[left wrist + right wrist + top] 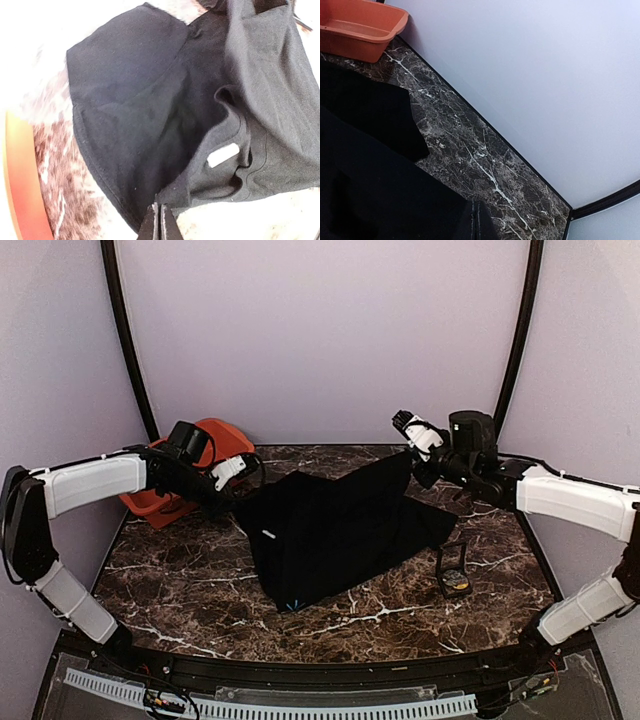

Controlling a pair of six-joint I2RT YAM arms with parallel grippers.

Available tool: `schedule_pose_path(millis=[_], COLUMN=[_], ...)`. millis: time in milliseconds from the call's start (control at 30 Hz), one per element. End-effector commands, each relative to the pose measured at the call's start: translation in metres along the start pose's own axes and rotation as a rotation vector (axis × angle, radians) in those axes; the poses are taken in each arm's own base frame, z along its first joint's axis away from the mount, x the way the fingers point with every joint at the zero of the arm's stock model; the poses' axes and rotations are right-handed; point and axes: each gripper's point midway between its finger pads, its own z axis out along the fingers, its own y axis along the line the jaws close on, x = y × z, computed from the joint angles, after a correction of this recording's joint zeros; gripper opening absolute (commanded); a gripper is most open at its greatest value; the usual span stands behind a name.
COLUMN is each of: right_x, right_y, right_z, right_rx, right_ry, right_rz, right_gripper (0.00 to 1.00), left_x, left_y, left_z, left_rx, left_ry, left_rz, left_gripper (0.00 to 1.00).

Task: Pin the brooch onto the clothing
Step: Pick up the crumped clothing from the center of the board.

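The left end effector and right end effector each clench the clothing; the brooch (seemingly in its open case) sits on the tabletop nearer the right arm.

T-shirt lies mid-surface, back-right corner raised off it. Tub back left, behind left arm. Small case just right of T-shirt. Left hand pinches T-shirt's left edge, right hand the raised corner.
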Motion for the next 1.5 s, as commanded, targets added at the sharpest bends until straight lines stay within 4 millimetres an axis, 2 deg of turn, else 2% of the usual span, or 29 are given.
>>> schedule_pose_path(millis=[0, 133, 267, 500, 600, 667, 733, 833, 933, 1000, 1200, 1333, 1433, 1467], right_x=[-0.01, -0.01, -0.004, 0.003, 0.005, 0.007, 0.008, -0.005, -0.029, -0.043, -0.07, -0.08, -0.076, -0.069], right_y=[-0.032, -0.065, -0.085, -0.093, -0.093, -0.086, -0.077, -0.053, -0.008, 0.031, 0.144, 0.188, 0.221, 0.234], right_z=[0.003, 0.008, 0.02, 0.039, 0.045, 0.05, 0.053, 0.049, 0.044, 0.04, 0.034, 0.043, 0.057, 0.064], right_rx=[0.122, 0.238, 0.293, 0.295, 0.272, 0.231, 0.173, 0.023, -0.211, -0.365, -0.711, -0.858, -0.957, -0.986], right_ry=[-0.072, -0.104, -0.092, -0.072, -0.062, -0.029, -0.005, -0.046, -0.122, -0.163, -0.28, -0.307, -0.26, -0.237], right_rz=[0.116, 0.216, 0.261, 0.286, 0.302, 0.29, 0.28, 0.257, 0.203, 0.144, -0.007, -0.027, -0.049, -0.053], right_gripper=[0.0, 0.0, 0.0, 0.0, 0.01, 0.12, 0.28, 0.53, 0.73, 0.8, 0.84, 0.83, 0.82, 0.81], left_x=[-0.001, 0.0, 0.002, 0.021, 0.023, 0.023, 0.024, 0.025, 0.024, 0.022, 0.012, 0.005, 0.004, 0.003], left_y=[0.017, 0.026, 0.027, 0.032, 0.031, 0.029, 0.027, 0.023, 0.019, 0.016, 0.001, -0.008, -0.012, -0.015], left_z=[-0.023, -0.056, -0.083, -0.117, -0.125, -0.128, -0.128, -0.127, -0.125, -0.124, -0.121, -0.123, -0.124, -0.124], left_rx=[-0.16, -0.292, -0.376, -0.526, -0.551, -0.551, -0.544, -0.527, -0.509, -0.495, -0.41, -0.37, -0.361, -0.352], left_ry=[-0.063, -0.101, -0.153, -0.175, -0.197, -0.204, -0.207, -0.219, -0.25, -0.268, -0.323, -0.364, -0.399, -0.411], left_rz=[-0.132, -0.17, -0.187, -0.234, -0.238, -0.235, -0.233, -0.23, -0.228, -0.223, -0.181, -0.149, -0.126, -0.12], left_gripper=[0.01, 0.01, 0.01, 0.01, 0.01, 0.01, 0.01, 0.01, 0.01, 0.01, 0.01, 0.01, 0.01, 0.01])
